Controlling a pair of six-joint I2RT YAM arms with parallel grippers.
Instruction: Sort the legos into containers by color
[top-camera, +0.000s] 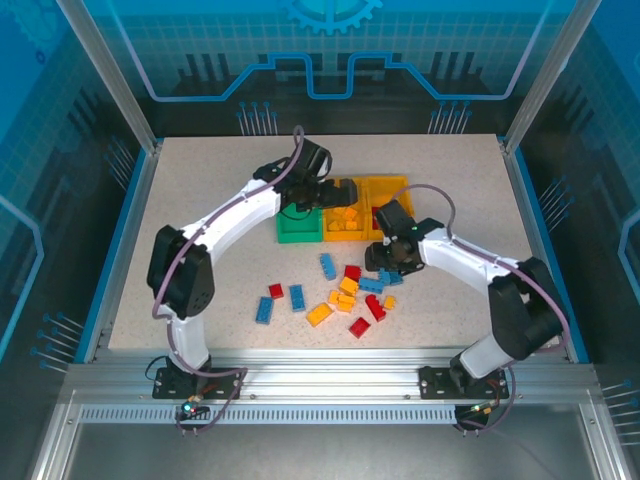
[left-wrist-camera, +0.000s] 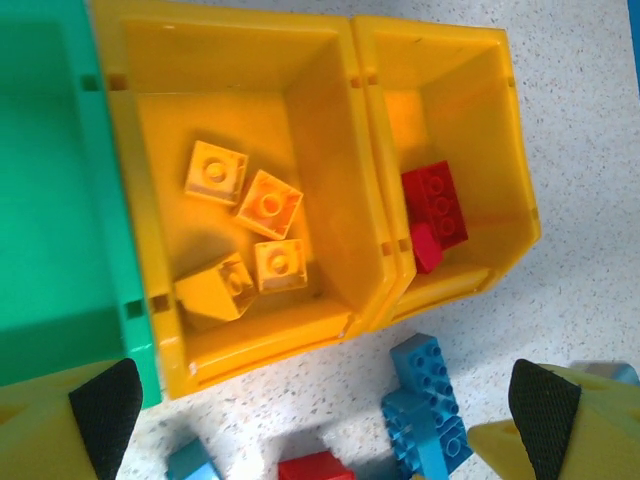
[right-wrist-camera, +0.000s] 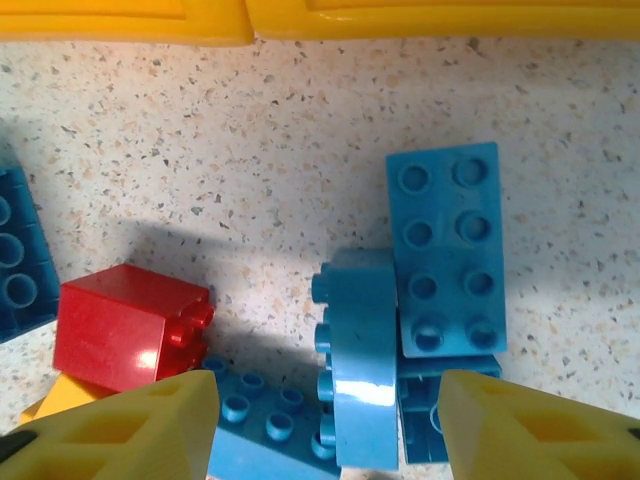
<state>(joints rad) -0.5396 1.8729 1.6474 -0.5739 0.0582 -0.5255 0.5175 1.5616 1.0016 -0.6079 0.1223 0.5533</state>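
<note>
I am looking down at a pale speckled surface (top-camera: 200, 220) that is carrying three joined containers (top-camera: 298, 238) in a row near its far middle. Loose legos (top-camera: 347, 286) in red, blue and yellow are lying scattered nearer me, a blue brick (top-camera: 264, 309) sitting furthest left.

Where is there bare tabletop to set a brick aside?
Bare table lies left of the green bin, right of the right-hand yellow bin, and behind the bins. Crowded: the loose bricks between bins and near edge.
</note>
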